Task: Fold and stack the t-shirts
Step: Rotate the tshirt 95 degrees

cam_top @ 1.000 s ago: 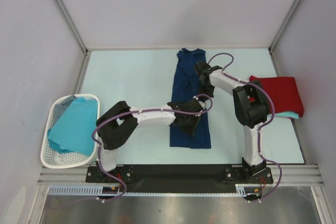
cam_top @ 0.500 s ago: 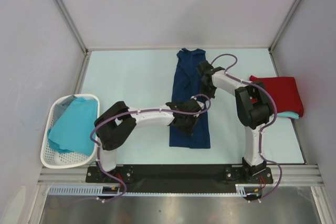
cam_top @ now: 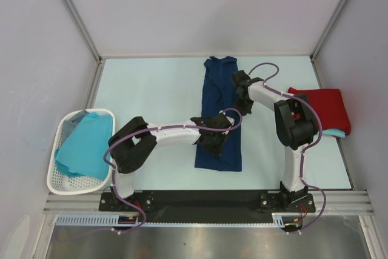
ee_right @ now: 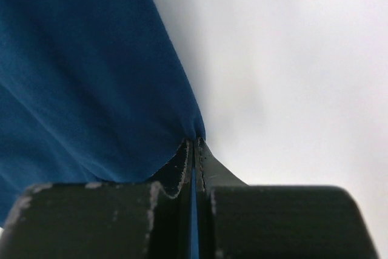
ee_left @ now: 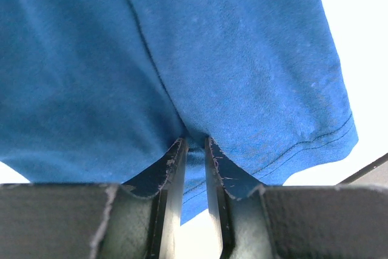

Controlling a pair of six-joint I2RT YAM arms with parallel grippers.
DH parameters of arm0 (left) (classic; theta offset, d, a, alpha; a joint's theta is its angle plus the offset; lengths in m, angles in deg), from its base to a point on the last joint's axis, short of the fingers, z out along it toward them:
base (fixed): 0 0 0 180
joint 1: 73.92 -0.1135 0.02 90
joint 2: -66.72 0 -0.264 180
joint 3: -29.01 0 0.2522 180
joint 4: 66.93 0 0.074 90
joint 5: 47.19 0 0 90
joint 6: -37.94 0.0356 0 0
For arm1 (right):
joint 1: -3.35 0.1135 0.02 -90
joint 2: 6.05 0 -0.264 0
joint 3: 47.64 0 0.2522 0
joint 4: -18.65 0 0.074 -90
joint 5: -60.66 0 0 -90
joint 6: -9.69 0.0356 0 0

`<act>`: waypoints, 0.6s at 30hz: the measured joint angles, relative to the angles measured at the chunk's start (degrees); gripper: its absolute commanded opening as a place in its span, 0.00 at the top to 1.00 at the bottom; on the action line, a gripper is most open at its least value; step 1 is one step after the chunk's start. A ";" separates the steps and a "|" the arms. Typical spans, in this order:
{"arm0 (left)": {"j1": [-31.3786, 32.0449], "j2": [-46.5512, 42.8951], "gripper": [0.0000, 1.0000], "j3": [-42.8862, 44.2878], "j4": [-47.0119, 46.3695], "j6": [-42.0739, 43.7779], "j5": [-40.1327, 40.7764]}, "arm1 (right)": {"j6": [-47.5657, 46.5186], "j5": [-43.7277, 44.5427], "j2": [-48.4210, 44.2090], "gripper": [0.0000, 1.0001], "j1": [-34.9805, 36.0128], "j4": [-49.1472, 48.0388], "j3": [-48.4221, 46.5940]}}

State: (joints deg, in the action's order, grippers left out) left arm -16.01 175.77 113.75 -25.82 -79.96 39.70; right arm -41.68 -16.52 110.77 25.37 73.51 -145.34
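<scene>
A navy blue t-shirt (cam_top: 215,83) lies as a long narrow strip down the middle of the table. My left gripper (cam_top: 213,142) is over its lower half, and the left wrist view shows that gripper (ee_left: 195,145) shut on a pinch of the navy cloth (ee_left: 212,59) close to the hem. My right gripper (cam_top: 238,95) is at the strip's right edge further up. In the right wrist view this gripper (ee_right: 195,142) is shut on a thin fold of the cloth (ee_right: 79,77) at its edge.
A folded red t-shirt (cam_top: 327,107) rests on a turquoise one (cam_top: 334,133) at the table's right edge. At the left edge, a white perforated basket (cam_top: 60,181) holds a turquoise t-shirt (cam_top: 85,144). Grey walls close in the table on three sides.
The lower end of the navy t-shirt and my left gripper have shifted slightly left. My right gripper has drifted a little to the right. Both grips are unchanged.
</scene>
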 measured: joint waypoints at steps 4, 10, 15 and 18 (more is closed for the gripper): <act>-0.42 0.00 0.75 0.00 0.24 0.00 -0.02 | 0.22 0.96 -0.57 1.00 -1.77 0.61 0.79; -0.46 -0.02 0.75 0.00 0.22 0.04 0.00 | 0.33 1.77 -0.79 1.00 -1.86 0.68 1.09; -0.46 -0.20 0.74 0.00 0.33 0.07 1.03 | 0.33 2.82 -1.18 0.81 -1.86 0.61 1.53; -0.52 -0.57 0.72 0.00 0.92 0.07 2.82 | 0.24 5.05 -2.08 0.59 -1.92 1.05 2.43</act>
State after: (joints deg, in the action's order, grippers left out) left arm -16.54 175.20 113.75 -24.90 -79.89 42.52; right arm -41.44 -11.47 108.69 23.45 74.56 -142.91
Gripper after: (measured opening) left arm 0.259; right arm 0.235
